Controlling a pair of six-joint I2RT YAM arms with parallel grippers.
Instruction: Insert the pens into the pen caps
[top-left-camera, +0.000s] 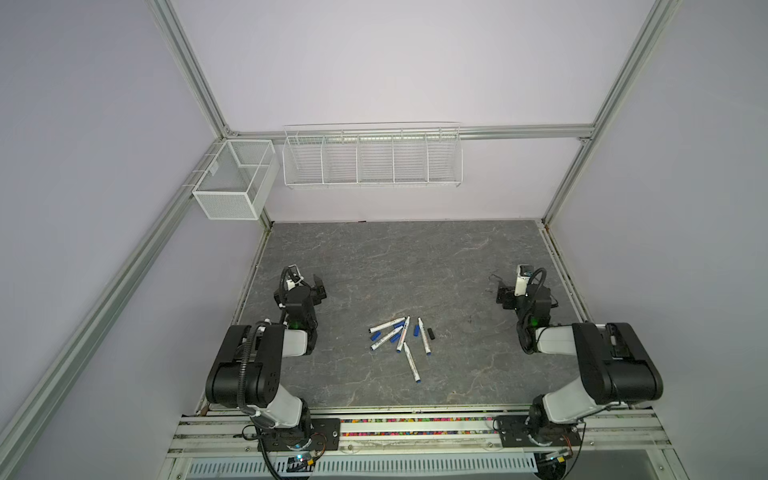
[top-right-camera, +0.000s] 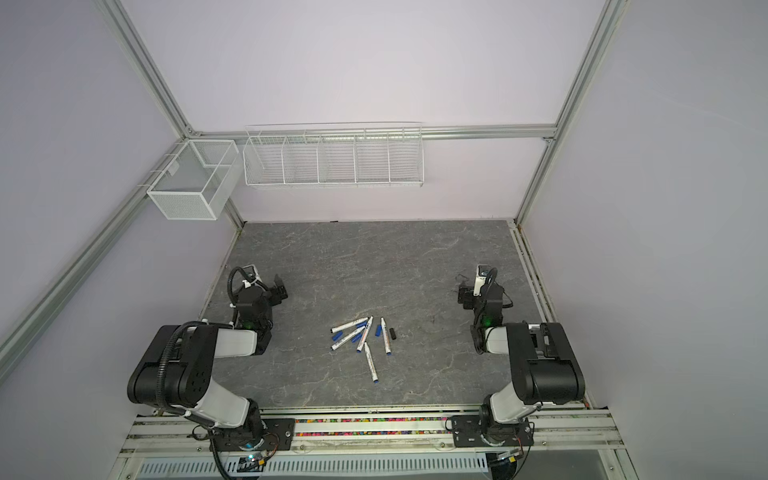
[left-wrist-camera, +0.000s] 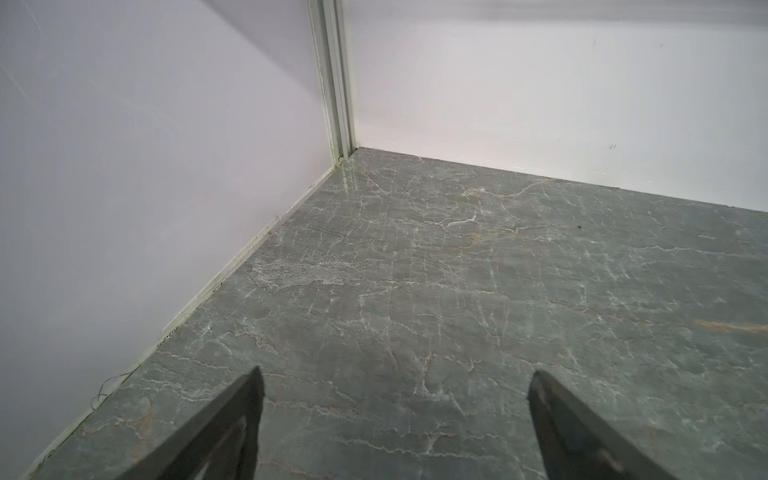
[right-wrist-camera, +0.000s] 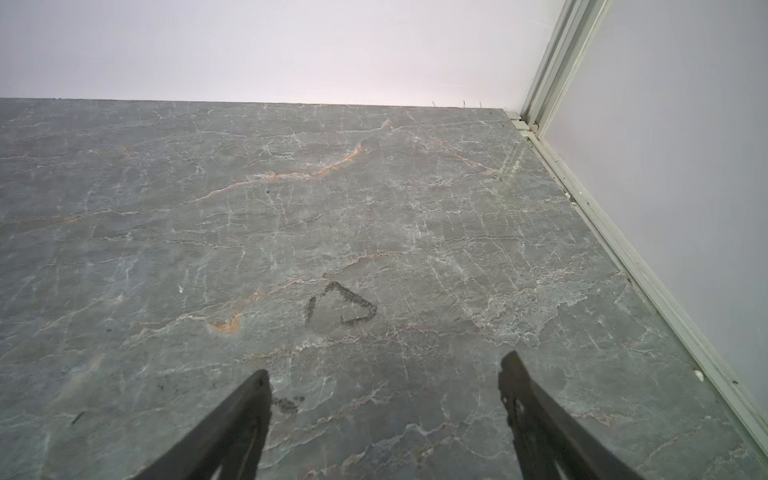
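The pens (top-left-camera: 411, 361) and pen caps (top-left-camera: 416, 330) are lying clustered between, and well apart from, the left gripper (left-wrist-camera: 395, 380) and right gripper (right-wrist-camera: 384, 365); both are gaping wide, gripping nothing.

table (top-left-camera: 415, 257): veined stone-look, slight sheen | baskets (top-left-camera: 372, 156): white wire

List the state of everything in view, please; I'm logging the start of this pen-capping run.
White-barrelled marker pens: uncapped, lying flat on the grey marble-patterned table.
Short blue plastic pen caps: loose among the pens.
Short black plastic pen cap: loose, beside the pens.
Left gripper: open, empty.
Right gripper: open, empty.
White wire rack: empty.
White mesh basket: empty.
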